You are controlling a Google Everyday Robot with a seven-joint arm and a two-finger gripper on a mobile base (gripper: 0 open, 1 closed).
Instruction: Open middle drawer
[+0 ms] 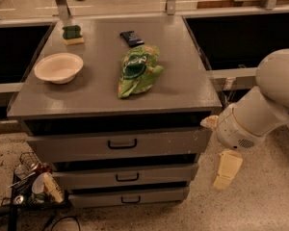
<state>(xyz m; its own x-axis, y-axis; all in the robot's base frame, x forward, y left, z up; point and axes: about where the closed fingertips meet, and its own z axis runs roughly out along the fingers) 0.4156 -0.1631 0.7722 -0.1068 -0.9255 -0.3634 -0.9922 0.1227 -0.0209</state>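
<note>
Hanging right of the cabinet [111,109], the tool [226,170] holds nothing; it is fully open. The middle drawer [159,175] looks rigid and probably light; I would take it by its small black handle [127,177].

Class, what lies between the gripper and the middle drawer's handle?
Nothing stands there. In the camera view the gripper hangs right of the cabinet, level with the middle drawer; only bare floor and the drawer's front reach to its handle.

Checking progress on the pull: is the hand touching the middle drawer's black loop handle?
Apart. The camera view shows the hand beside the cabinet, well clear of the middle drawer and its handle.
</note>
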